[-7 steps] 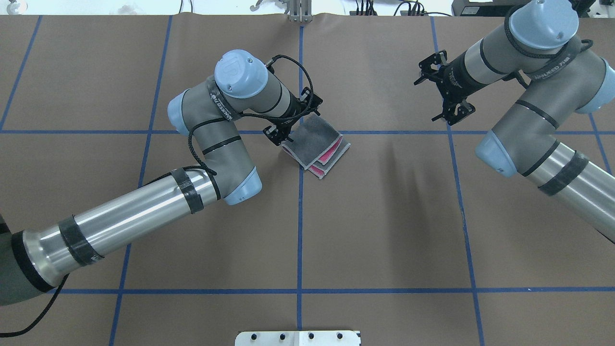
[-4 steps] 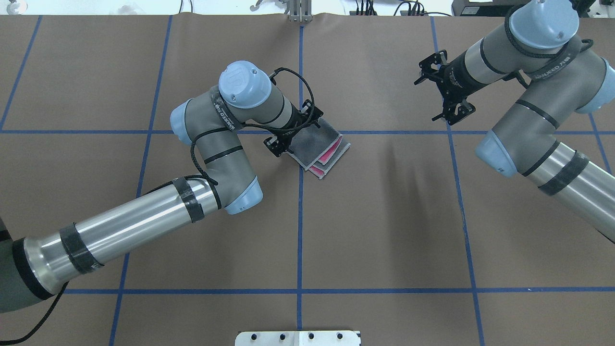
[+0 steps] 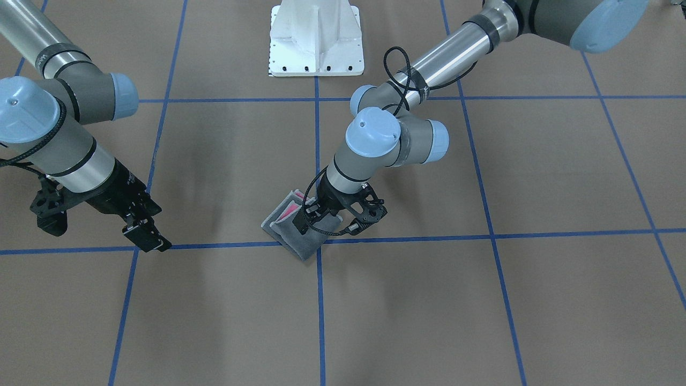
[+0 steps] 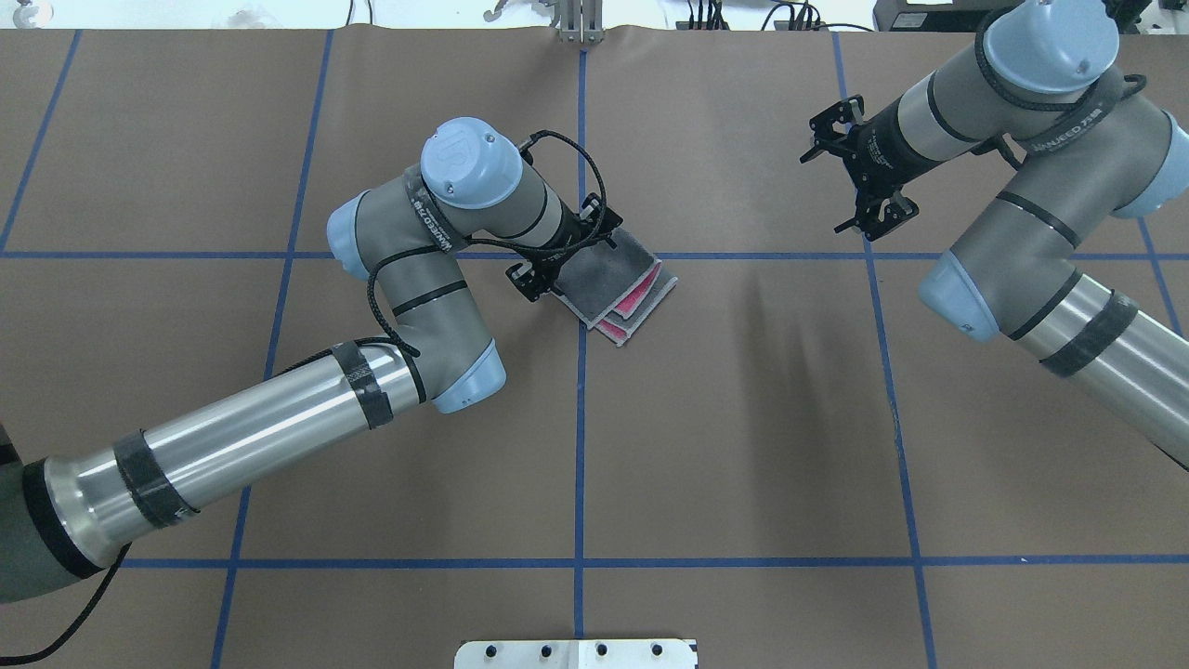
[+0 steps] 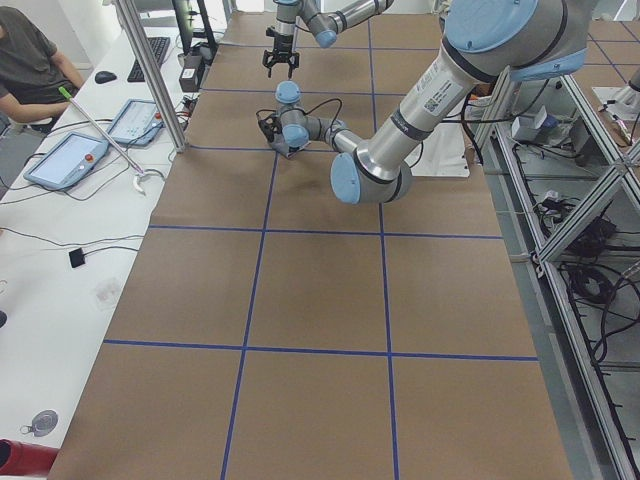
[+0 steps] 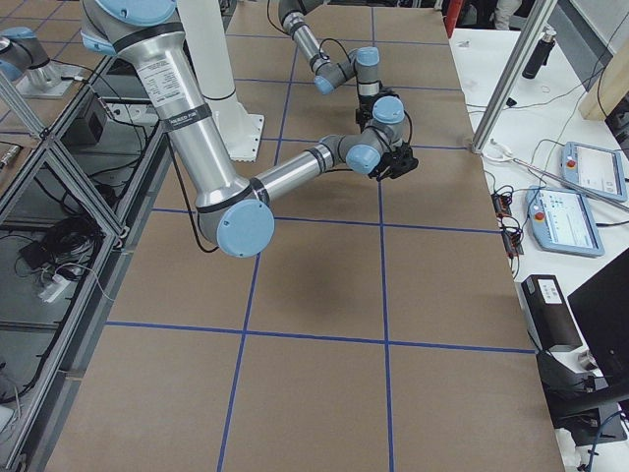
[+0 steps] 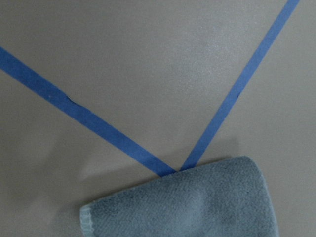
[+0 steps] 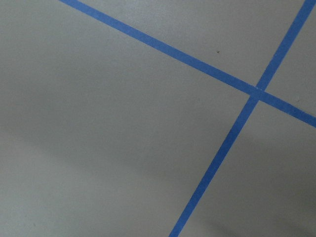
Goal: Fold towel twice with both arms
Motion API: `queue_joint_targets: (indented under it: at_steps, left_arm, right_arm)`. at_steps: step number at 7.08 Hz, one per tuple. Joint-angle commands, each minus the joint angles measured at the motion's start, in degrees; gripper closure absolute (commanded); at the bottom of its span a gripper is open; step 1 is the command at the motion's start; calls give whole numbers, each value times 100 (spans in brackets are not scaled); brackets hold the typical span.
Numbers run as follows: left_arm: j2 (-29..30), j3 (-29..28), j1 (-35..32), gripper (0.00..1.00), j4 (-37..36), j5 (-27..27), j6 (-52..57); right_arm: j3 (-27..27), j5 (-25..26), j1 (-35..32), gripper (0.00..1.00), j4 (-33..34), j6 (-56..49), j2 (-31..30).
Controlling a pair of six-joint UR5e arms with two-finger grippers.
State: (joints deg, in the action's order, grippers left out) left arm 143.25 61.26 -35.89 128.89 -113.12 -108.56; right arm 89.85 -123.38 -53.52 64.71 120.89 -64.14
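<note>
Grey terry face up, the towel [image 4: 620,277] lies on the brown paper table [image 4: 743,437], right at a crossing of blue tape lines [image 4: 580,446]. It looks folded in quarters, and pink shows only at the stepped open edges. Left gripper [image 4: 567,251] sits low over the folded edge, jaws spread, gripping nothing; contact with the cloth is unclear. Right gripper [image 4: 836,181] hovers well apart, jaws spread too, empty. Folding looks done. Risk: a finger snagging the terry loops on lift-off would likely drag the top layer and undo the fold. The offset layers may also spring open. No containers in view.
</note>
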Motion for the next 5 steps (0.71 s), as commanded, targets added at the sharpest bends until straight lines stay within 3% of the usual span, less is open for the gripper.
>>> queue_joint_targets:
  at_steps: [1, 3, 5]
  left_arm:
    - [-504, 592, -285, 0, -12, -357, 45]
    - [-1375, 1595, -769, 0, -21, -886, 45]
    - [-1686, 1924, -902, 0, -21, -940, 54]
  right_arm:
    - [33, 33, 34, 1, 16, 66, 50]
    - [42, 234, 375, 1, 68, 765, 444]
    - [-63, 1320, 1164, 1, 112, 1810, 1049]
